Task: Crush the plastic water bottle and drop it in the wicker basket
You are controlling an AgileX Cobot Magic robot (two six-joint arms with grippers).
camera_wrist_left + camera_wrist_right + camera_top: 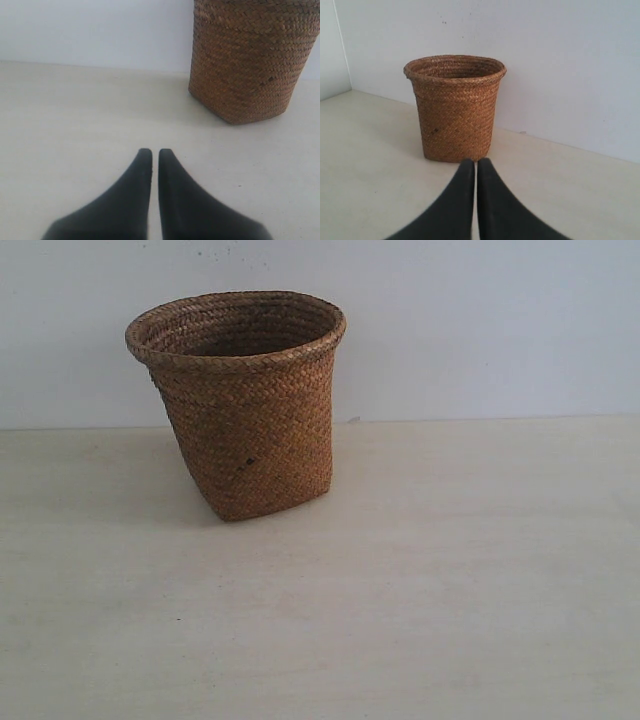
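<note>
Exterior view, quick q: where's the wicker basket (250, 430) sitting?

> Upright on the pale worktop (450, 590), left of the middle and toward the back, close to the white wall (480, 320). The round rolled rim is on top, the squarish base is flat on the worktop, and one corner of the base faces the camera.

Ok, and what's inside it?

> Can't tell tbh. You only see the inner weave just under the rim; the bottom is hidden behind the front side.

What's the left gripper (151, 152) doing?

> Left wrist view has it clenched. The black fingers are side by side with only a thin slit between the tips, and nothing is in there. It sits well above bare worktop, with the basket ahead and off to one side, clear of the tips.

And the right gripper (476, 162)?

> That one's closed too, fingers pretty much touching along their length, holding nothing. The basket is dead ahead of it, in shot from rim to base. In that picture the tips overlap the foot of the basket, but I can't judge how near they really are.
</note>
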